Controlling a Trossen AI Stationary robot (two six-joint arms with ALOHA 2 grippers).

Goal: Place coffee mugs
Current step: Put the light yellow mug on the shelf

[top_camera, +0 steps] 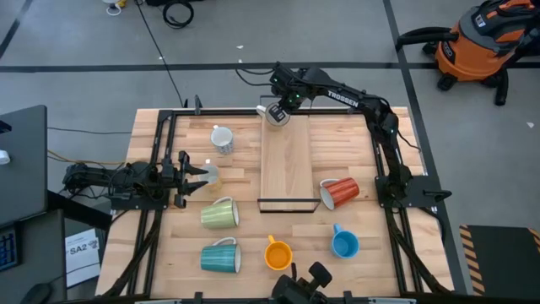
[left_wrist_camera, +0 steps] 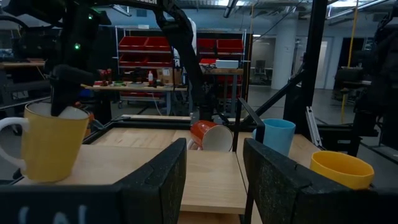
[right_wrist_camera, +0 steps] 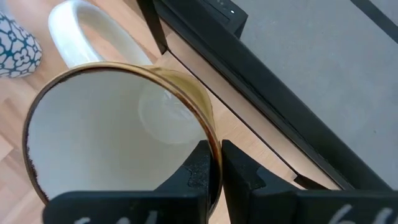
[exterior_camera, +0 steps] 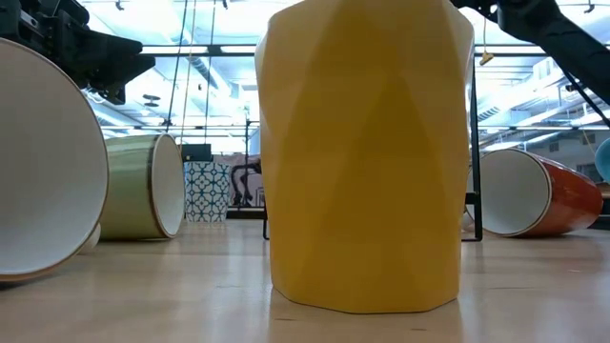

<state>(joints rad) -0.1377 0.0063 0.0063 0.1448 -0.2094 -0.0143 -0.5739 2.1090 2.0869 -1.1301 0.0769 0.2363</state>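
tan-yellow mug [right_wrist_camera: 118, 143] is pinched by its rim in the right gripper [right_wrist_camera: 214, 163] over the wooden board [top_camera: 287, 165]. no mug rests there yet; seven lie around. left gripper [top_camera: 196, 176] waits, spread wide.

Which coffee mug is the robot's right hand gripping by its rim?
The tan-yellow ceramic mug with a white handle, at the wooden board's far end; the right hand pinches its rim. Every other mug sits ungripped.

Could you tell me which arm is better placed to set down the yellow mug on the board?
Right. The right gripper pinches the yellow mug by its rim over the board's far end; the left gripper waits open.
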